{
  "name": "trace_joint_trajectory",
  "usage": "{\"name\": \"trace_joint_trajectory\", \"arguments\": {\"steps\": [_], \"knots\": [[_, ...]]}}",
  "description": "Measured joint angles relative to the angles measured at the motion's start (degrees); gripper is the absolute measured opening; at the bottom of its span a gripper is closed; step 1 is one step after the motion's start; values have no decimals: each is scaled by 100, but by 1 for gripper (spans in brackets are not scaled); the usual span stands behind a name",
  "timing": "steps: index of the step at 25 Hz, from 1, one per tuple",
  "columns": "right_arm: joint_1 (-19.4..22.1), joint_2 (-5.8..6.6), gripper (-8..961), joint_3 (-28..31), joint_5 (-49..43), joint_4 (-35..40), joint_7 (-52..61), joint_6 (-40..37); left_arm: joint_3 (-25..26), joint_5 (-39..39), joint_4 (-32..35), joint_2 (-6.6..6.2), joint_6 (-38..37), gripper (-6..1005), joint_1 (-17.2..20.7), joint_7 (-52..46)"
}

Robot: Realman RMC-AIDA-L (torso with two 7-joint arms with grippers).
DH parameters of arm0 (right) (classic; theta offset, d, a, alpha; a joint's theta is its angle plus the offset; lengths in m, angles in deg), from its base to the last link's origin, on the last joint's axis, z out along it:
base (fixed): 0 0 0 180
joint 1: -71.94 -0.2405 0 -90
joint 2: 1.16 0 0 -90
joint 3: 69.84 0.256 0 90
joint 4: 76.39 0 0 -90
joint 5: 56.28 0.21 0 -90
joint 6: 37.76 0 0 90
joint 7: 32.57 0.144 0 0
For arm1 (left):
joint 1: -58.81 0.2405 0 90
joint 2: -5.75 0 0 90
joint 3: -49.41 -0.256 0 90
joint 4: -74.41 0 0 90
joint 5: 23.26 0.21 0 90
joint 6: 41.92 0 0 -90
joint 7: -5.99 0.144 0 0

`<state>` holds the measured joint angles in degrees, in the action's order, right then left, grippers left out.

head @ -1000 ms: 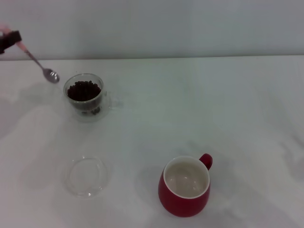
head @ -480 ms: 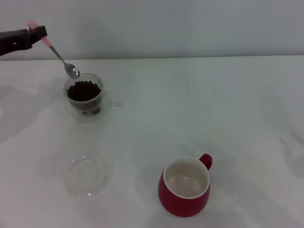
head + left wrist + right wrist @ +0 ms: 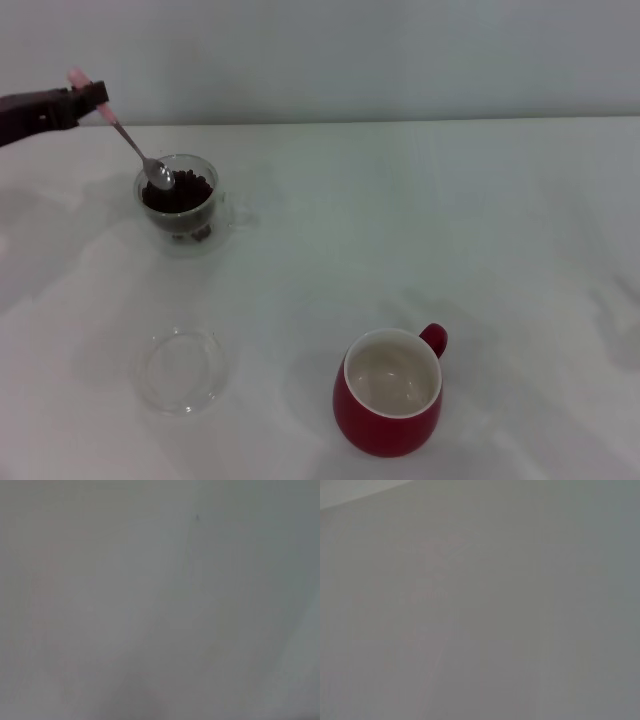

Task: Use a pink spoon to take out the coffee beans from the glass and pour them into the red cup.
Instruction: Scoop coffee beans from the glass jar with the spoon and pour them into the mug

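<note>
Head view: left gripper fingers clenched on pink spoon; bowl above coffee beans in glass.

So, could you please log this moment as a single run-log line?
left gripper: holds spoon | spoon bowl: over glass, above beans | red cup: no beans | right arm: unseen

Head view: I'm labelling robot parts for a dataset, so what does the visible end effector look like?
Only the left end effector shows: a slim, dark, near-black, boxy piece entering from the picture's edge. No cables, markings or sleeve are discernible. The right one is out of view.
</note>
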<state>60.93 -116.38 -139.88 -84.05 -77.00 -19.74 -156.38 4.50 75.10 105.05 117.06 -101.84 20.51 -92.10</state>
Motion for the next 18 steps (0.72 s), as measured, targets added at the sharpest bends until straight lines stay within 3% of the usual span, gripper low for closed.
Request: {"name": "trace_joint_trajectory", "arguments": {"steps": [12,18], "knots": [[-7,0,370,0,-2,0,0,97,31,-33,-202,228,368,131,71,581],[-6,0,370,0,-1,0,0,118,223,-229,-318,245,438,132,131,681]]}}
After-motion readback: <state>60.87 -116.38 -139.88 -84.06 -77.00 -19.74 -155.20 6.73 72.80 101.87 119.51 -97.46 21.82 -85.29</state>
